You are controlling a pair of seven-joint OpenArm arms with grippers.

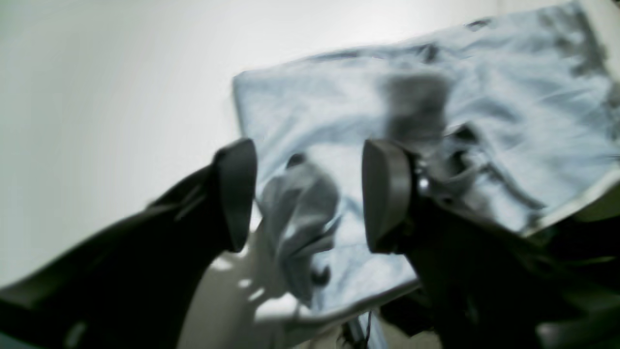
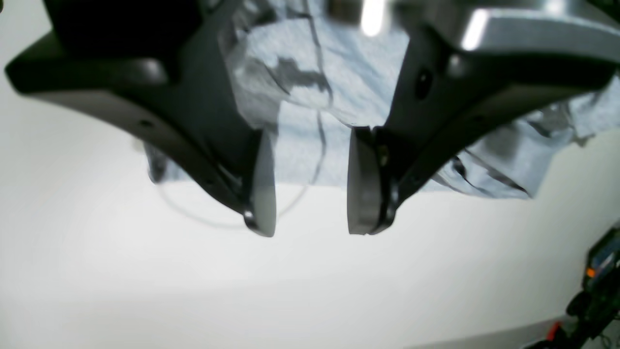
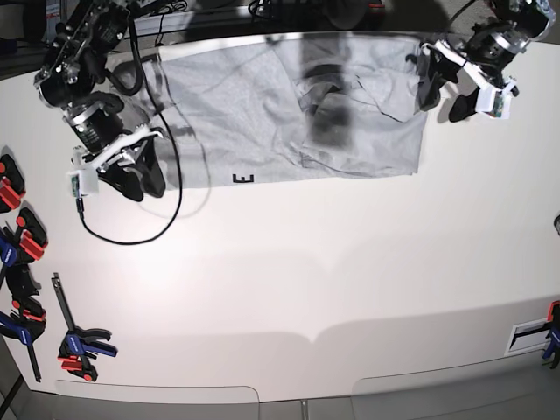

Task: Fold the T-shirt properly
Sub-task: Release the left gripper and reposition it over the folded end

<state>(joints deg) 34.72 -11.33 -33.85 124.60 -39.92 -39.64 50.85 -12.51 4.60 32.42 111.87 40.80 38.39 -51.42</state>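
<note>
Fingers (image 2: 264, 189) on both our grippers stand spread with nothing pinched: the right gripper (image 3: 131, 171) hangs at the left edge of the T-shirt (image 3: 262, 114), the left gripper (image 3: 464, 83) just off its right edge. We see the shirt lying wide across the far side of the white table (image 3: 306, 280), long axis left to right. It is soft heather-grey cotton, rumpled near the middle, one black letter at its near hem.
</note>
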